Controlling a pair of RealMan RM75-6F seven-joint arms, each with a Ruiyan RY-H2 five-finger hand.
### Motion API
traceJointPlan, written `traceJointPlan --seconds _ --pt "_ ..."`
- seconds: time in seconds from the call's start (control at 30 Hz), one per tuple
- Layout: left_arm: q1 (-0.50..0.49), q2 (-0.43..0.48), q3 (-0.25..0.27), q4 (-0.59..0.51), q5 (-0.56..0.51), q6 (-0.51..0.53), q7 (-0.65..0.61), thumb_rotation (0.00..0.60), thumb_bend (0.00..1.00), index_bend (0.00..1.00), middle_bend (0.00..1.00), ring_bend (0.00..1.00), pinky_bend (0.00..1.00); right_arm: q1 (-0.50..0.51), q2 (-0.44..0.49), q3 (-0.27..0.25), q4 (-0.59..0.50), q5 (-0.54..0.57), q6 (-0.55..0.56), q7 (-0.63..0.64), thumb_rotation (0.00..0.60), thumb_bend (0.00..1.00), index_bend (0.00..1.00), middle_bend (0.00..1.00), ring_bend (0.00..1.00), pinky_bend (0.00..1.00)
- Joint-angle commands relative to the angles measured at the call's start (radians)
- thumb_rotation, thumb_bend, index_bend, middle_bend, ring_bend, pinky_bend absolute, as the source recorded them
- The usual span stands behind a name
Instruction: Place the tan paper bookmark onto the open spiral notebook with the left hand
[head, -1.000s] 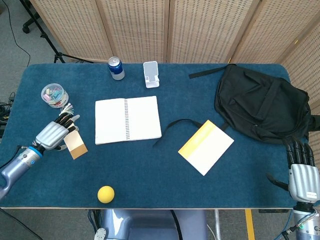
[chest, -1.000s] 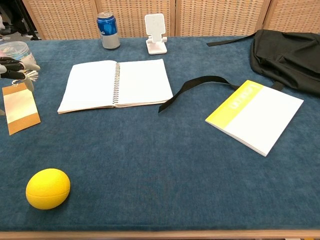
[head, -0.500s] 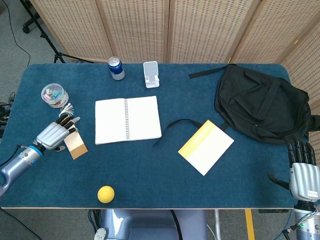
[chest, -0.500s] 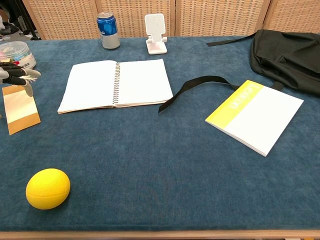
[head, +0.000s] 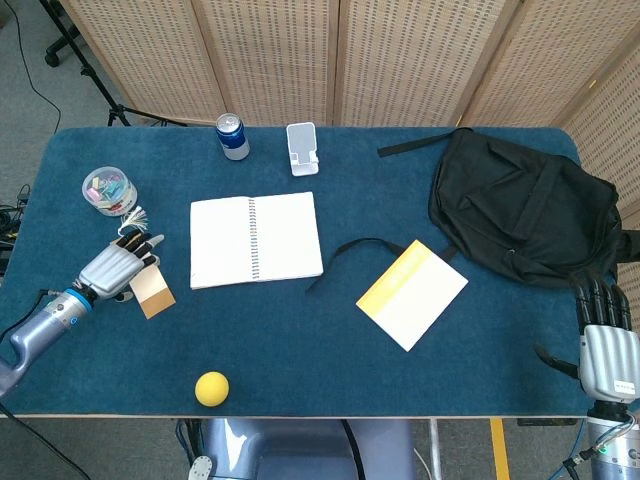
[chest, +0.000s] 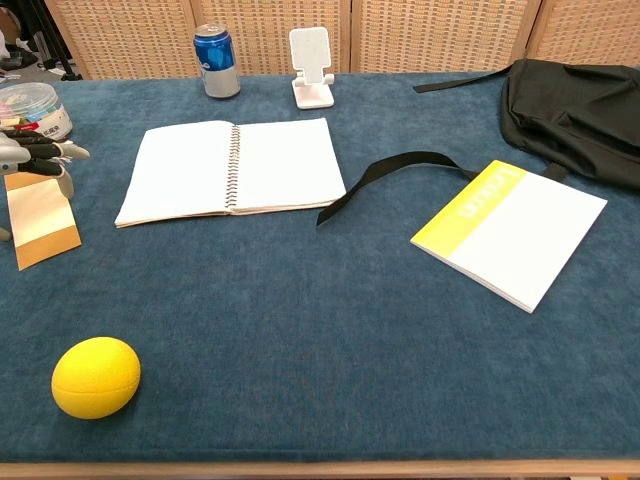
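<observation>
The tan paper bookmark (head: 155, 294) (chest: 42, 226) lies flat on the blue table, left of the open spiral notebook (head: 255, 240) (chest: 230, 170). My left hand (head: 112, 268) (chest: 36, 156) hovers at the bookmark's far end, fingers stretched out and slightly apart over its top edge. Whether the fingertips touch the paper is unclear; nothing is pinched. The notebook's white pages are bare. My right hand (head: 605, 347) hovers above the table's front right corner, fingers straight, holding nothing.
A clear tub of small items (head: 108, 190) stands just behind the left hand. A yellow ball (head: 211, 388) lies near the front edge. A blue can (head: 233, 137), white phone stand (head: 303, 148), black backpack (head: 520, 210) and yellow-white book (head: 411, 294) lie further off.
The left hand has sunk slightly and shifted a little over the bookmark's far end. The bookmark, notebook and right hand have stayed put.
</observation>
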Motion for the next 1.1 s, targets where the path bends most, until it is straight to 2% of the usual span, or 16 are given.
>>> traceJointPlan --seconds 0.03,0.2,0.37,0.53,0.63,0.8,1.1 --pt "-0.004 0.001 0.003 -0.007 -0.004 -0.008 0.005 0.6 0.16 0.32 0.0 0.0 0.0 -0.001 0.001 0.0 -0.001 0.0 0.001 0.001 0.6 0.0 0.0 0.0 0.0 0.0" --pt "-0.016 0.008 0.008 -0.025 -0.008 -0.031 0.013 0.6 0.17 0.32 0.0 0.0 0.0 -0.001 0.001 0.0 -0.003 0.002 -0.001 0.001 0.6 0.0 0.0 0.0 0.0 0.0" --pt "-0.028 0.02 0.012 -0.053 -0.011 -0.052 0.025 0.6 0.25 0.34 0.0 0.0 0.0 0.0 0.003 -0.001 -0.005 0.004 -0.006 0.004 0.6 0.0 0.0 0.0 0.0 0.0" --pt "-0.027 0.03 0.003 -0.083 -0.026 -0.041 0.052 0.6 0.36 0.57 0.0 0.0 0.0 0.0 0.005 -0.001 -0.004 0.002 -0.005 0.005 0.6 0.0 0.0 0.0 0.0 0.0" --pt "-0.019 0.032 -0.001 -0.09 -0.032 -0.027 0.061 0.6 0.37 0.64 0.0 0.0 0.0 -0.001 0.007 -0.002 -0.004 -0.002 -0.004 0.009 0.6 0.0 0.0 0.0 0.0 0.0" --pt "-0.008 0.037 -0.004 -0.097 -0.035 0.005 0.076 0.6 0.37 0.71 0.0 0.0 0.0 -0.001 0.011 -0.002 -0.006 -0.004 -0.002 0.015 0.6 0.0 0.0 0.0 0.0 0.0" --pt "-0.008 0.052 -0.029 -0.12 -0.046 0.068 0.119 0.6 0.37 0.72 0.0 0.0 0.0 -0.003 0.018 -0.002 -0.014 -0.011 0.002 0.024 0.6 0.0 0.0 0.0 0.0 0.0"
